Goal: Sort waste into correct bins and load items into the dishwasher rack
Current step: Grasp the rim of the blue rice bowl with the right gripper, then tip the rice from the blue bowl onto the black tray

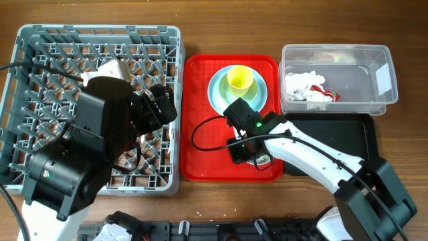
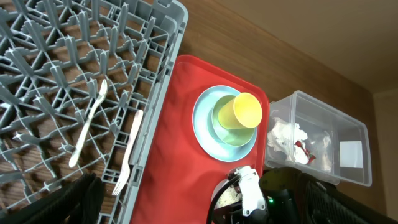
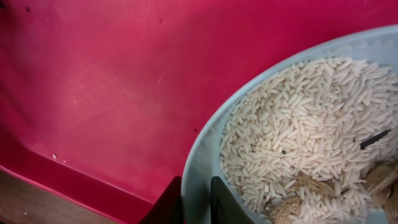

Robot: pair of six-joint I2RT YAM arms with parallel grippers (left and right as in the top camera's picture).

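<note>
Rice (image 3: 298, 130) fills the bowl (image 3: 202, 149) by the tray's (image 3: 93, 81) near edge, and my right gripper (image 3: 196, 193) pinches just its rim. Any tilt on the lift and grains dump over the tray, I reckon.

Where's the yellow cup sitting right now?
Overhead view: the yellow cup sits in a bowl on the plate, at the far end of the red tray, between the dishwasher rack on the left and the clear tub on the right.
</note>
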